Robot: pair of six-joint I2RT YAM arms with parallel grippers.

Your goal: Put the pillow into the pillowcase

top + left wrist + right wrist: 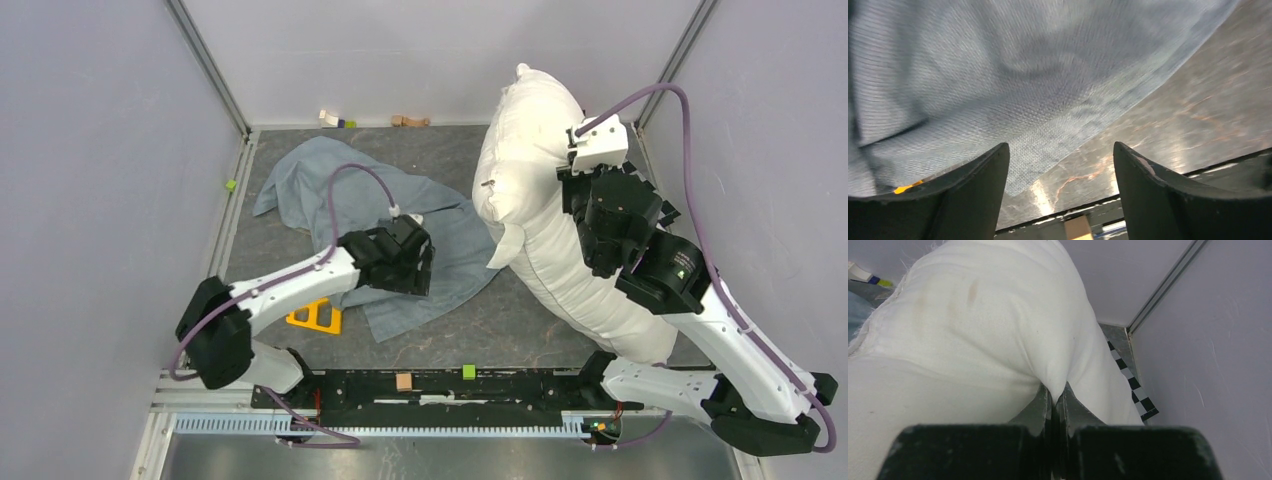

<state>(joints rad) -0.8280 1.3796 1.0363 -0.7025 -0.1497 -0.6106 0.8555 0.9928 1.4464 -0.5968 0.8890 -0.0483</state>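
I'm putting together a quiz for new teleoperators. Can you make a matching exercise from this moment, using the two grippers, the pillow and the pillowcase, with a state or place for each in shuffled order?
Things:
1. left gripper
2. right gripper
3. pillow
4. pillowcase

States or places:
A. lies wrinkled, left of centre
B. open, over a blue-grey cloth edge
C. white, pinched, on the right side
D. shut on a fold of white fabric

Pairs: 1-B, 2-D, 3-C, 4-A

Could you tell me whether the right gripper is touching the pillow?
Touching: the right wrist view shows the right gripper pinching a fold of the pillow.
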